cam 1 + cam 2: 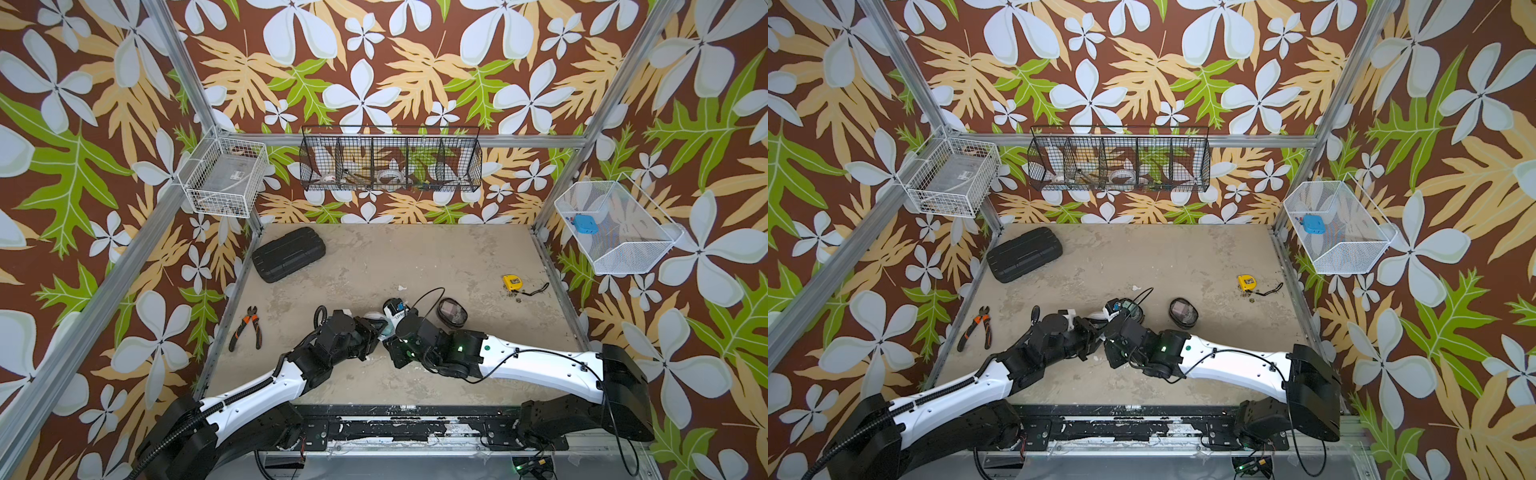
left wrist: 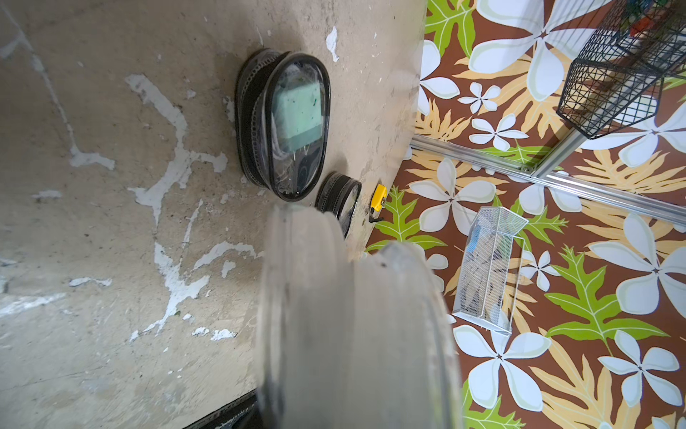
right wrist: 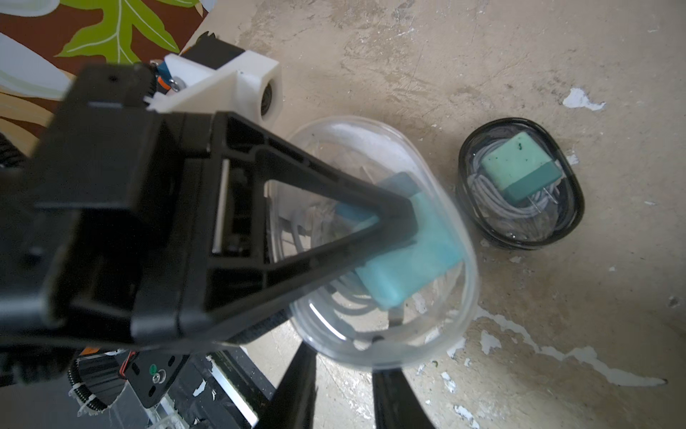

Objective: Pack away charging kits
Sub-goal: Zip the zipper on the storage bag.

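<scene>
A clear pouch (image 3: 445, 327) hangs just above the table centre between both arms, with a teal plug (image 3: 408, 260) and a coiled white cable (image 3: 345, 297) inside. My left gripper (image 3: 404, 219) is shut on its side; in the left wrist view the pouch (image 2: 352, 315) is a blur filling the jaws. My right gripper (image 3: 345, 371) is part open at the pouch's near rim. On the table just beyond lies a black-rimmed pouch (image 3: 519, 185) holding a mint plug (image 3: 519, 167) and cable. Another black-rimmed pouch (image 1: 452, 311) lies further right.
A black ribbed hard case (image 1: 289, 253) sits at the back left, pliers (image 1: 247, 328) at the left, a yellow tape measure (image 1: 512, 282) at the right. On the walls hang a white wire basket (image 1: 224, 176), a black wire basket (image 1: 390, 160) and a white mesh basket (image 1: 631, 257) with a blue plug block (image 1: 585, 224).
</scene>
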Controlling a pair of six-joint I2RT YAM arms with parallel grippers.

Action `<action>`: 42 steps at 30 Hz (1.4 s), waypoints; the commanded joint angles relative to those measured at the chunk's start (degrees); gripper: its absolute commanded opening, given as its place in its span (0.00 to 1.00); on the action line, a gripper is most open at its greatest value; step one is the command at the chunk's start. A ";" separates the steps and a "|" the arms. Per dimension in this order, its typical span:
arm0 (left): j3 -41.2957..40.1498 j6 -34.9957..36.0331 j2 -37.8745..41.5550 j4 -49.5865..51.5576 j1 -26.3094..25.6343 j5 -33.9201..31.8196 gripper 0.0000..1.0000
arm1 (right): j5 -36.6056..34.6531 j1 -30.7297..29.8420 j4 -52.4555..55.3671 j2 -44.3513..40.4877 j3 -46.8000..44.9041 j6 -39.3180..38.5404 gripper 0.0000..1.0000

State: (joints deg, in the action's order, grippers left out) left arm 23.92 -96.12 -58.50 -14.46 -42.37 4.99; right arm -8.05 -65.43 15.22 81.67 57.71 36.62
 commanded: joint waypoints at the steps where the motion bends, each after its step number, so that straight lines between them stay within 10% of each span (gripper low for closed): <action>1: -0.23 -0.99 0.27 -2.45 0.06 0.98 0.18 | -0.87 0.17 -1.68 0.78 0.97 0.11 0.29; 10: -0.81 -1.15 0.56 -3.89 0.01 1.18 0.17 | -2.56 0.74 -1.35 3.22 1.75 0.38 0.23; 15: -0.72 -1.14 0.50 -4.06 0.05 0.90 0.15 | -2.95 0.75 -1.12 3.82 2.01 0.36 0.00; 31: -0.72 1.03 0.38 -3.47 0.06 0.73 0.06 | -5.90 3.22 6.17 -4.14 -4.93 -3.36 0.00; 42: -3.23 13.80 1.79 -4.57 1.75 14.06 0.00 | -5.88 5.98 8.65 -4.50 -4.20 -14.82 0.00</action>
State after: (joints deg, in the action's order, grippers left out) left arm 21.41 -87.68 -57.69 -19.38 -41.15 12.34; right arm -7.60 -60.36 19.00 77.43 53.19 25.74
